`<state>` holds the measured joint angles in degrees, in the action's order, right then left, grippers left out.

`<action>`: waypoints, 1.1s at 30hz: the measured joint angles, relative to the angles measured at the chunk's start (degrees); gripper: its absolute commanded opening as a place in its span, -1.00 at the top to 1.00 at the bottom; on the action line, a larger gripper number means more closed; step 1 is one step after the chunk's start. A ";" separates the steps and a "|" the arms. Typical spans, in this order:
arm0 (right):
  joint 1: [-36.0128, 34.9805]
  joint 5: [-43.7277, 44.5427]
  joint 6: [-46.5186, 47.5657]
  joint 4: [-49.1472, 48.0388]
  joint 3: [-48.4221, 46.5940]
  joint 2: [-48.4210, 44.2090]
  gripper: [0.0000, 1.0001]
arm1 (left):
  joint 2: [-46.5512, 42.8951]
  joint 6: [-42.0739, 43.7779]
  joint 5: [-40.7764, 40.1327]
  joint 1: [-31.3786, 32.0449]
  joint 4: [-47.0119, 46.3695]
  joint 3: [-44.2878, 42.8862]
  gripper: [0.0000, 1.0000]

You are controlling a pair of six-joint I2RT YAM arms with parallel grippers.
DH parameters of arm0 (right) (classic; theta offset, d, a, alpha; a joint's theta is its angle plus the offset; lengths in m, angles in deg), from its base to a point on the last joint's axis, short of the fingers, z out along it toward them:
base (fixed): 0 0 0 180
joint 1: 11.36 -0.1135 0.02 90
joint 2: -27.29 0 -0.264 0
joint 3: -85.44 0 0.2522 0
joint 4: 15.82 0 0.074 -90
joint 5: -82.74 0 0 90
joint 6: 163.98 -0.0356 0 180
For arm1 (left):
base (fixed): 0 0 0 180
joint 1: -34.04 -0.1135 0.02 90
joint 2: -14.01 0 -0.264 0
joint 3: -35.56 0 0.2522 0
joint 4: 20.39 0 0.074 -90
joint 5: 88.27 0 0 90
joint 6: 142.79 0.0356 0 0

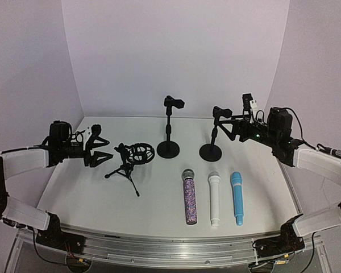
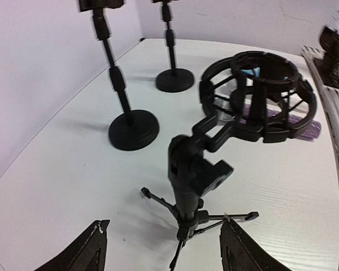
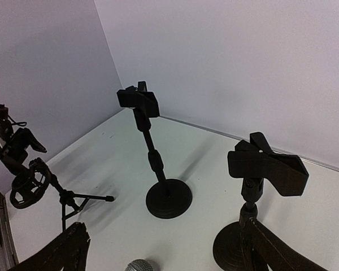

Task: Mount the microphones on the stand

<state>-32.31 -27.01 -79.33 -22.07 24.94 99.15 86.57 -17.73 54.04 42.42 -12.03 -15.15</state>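
Three microphones lie side by side at the front of the table: purple-glitter, white and light blue. A tripod stand with a round shock mount stands at the left. Two round-base clip stands stand behind, one in the centre and one at the right. My left gripper is open and empty, just left of the tripod stand. My right gripper is open and empty, beside the right stand's clip. The purple microphone's mesh head shows between my right fingers.
The white table is walled by white panels at the back and sides. A metal rail runs along the near edge by the arm bases. The centre stand and tripod show in the right wrist view.
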 measured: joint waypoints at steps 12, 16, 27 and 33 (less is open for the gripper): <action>-0.18 -0.42 0.81 -0.90 -0.42 0.59 -0.82 | 23.80 52.58 12.53 0.14 49.03 -33.53 -0.59; -0.24 -0.41 0.97 -0.96 -0.42 0.58 -0.83 | 27.01 62.72 12.46 1.41 59.54 -38.47 -0.57; -0.24 -0.41 1.71 -0.96 -0.42 0.56 -0.83 | 28.55 64.41 13.51 5.59 65.21 -43.51 -0.29; -0.24 -0.39 1.99 -0.96 -0.42 0.56 -0.83 | 29.42 65.46 12.96 5.55 65.97 -44.19 -0.20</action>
<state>-32.55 -27.40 -77.33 -23.03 24.52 99.72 116.00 47.74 67.00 47.97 53.93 -59.34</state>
